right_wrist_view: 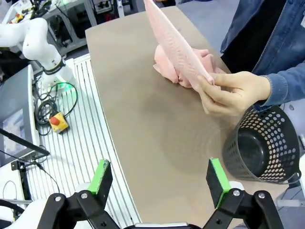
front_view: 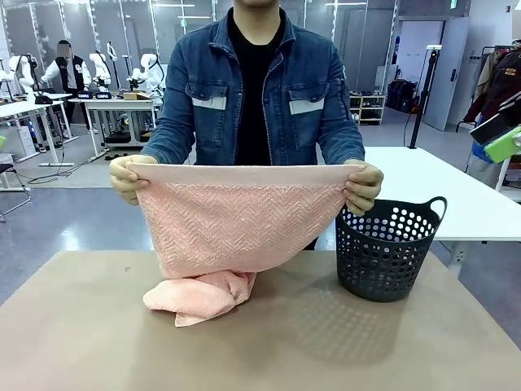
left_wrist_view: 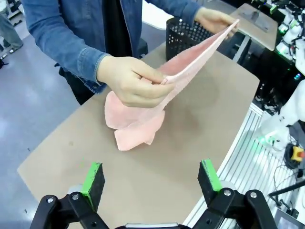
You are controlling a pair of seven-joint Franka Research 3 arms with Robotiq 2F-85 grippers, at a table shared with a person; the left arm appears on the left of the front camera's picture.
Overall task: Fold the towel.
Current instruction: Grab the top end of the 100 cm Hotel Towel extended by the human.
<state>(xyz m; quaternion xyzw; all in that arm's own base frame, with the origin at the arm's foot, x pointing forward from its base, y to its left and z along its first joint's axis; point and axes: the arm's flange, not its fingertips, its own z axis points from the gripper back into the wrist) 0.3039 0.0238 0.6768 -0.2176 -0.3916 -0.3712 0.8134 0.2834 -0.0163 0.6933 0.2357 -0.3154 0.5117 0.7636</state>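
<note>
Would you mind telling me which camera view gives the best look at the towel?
The front view: the towel hangs face-on between the person's hands, lower end bunched on the table. Both wrist views catch it nearly edge-on.

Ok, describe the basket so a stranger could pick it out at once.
Find the brown table with a person standing at its far side. Toward the robot's right on that table stands the basket. It is dark, round and perforated, unlike the soft pink towel the person holds up beside it.
</note>
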